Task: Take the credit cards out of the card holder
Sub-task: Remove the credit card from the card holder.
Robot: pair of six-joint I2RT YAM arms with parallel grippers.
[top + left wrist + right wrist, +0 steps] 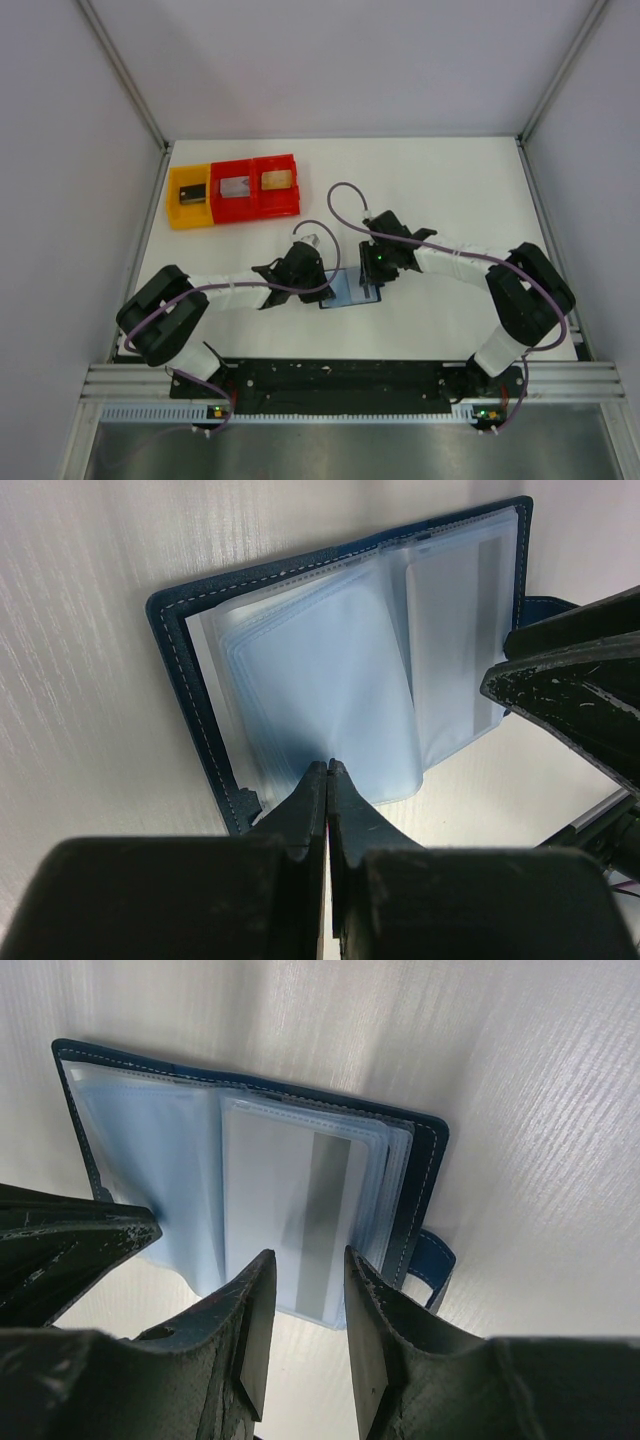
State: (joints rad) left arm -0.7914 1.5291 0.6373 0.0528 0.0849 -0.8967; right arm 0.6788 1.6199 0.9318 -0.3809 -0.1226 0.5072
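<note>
White table (450, 180): navy card holder (350, 650) open flat, clear sleeves (290, 1210) fanned.

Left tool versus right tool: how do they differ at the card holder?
Left tool is shut; right tool is open. Left tool sits at the edge of the clear sleeves; right tool brackets a sleeved striped card. Both are at the open card holder.

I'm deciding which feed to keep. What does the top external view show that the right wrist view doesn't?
Only overhead: the yellow bin and red bins at the back left, plus both whole arms. Clearer in right wrist: the clear sleeves, a grey-striped card. Only right wrist: the clasp tab, and that the right gripper has its jaws apart. Both: the open card holder on the white table, with the left gripper beside it.
</note>
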